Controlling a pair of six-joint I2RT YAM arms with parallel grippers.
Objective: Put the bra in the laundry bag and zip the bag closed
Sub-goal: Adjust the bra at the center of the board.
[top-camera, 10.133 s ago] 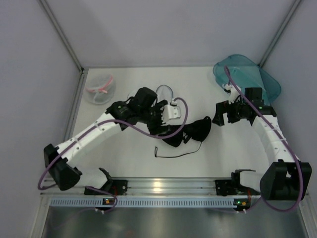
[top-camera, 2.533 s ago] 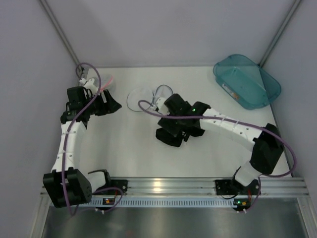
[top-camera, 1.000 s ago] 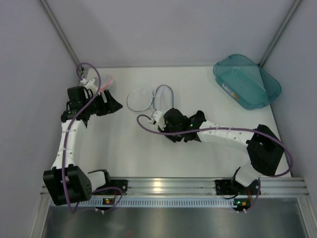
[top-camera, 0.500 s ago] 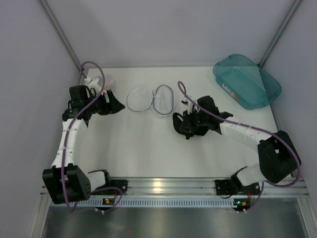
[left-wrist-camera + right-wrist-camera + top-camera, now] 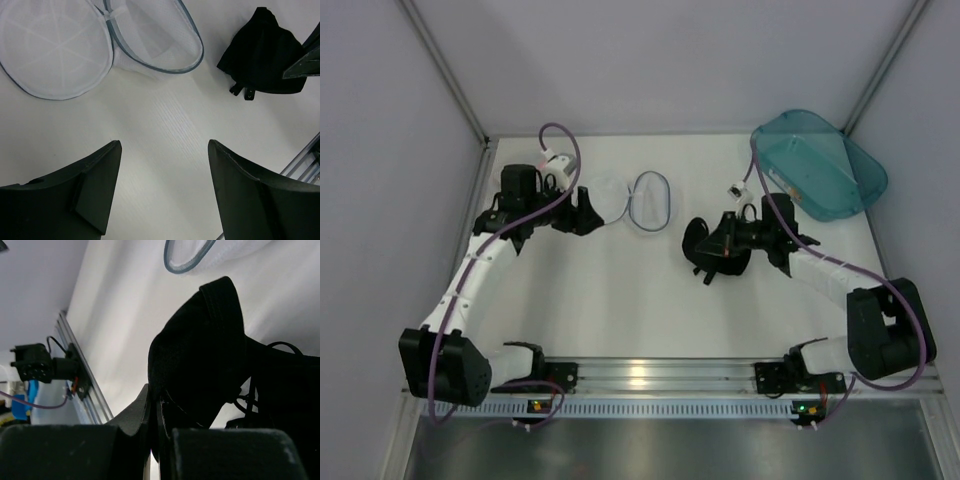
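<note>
1. Desk (image 5: 620, 310): white top, carries all items below.
2. Left arm (image 5: 480, 270): reaches to the far left, wrist just left of the bag.
3. Right arm (image 5: 830, 270): reaches in from the right toward desk centre.
4. Bin (image 5: 820, 165): teal plastic, far right corner, well apart from the bag.
5. Bag (image 5: 650, 203): white mesh, grey zip rim, unzipped. Its two round halves lie side by side at far centre, joined where they meet (image 5: 60, 45).
6. Bra (image 5: 705, 245): black, bunched, to the right of the bag and apart from it, outside it. A strap end with a small clasp hangs from its lower edge (image 5: 262, 52).
7. Left end effector (image 5: 165, 150): fingers spread wide, nothing between them, over bare desk near the bag.
8. Right end effector (image 5: 155, 407): fingers pressed together on a fold of the bra (image 5: 200, 365).
</note>
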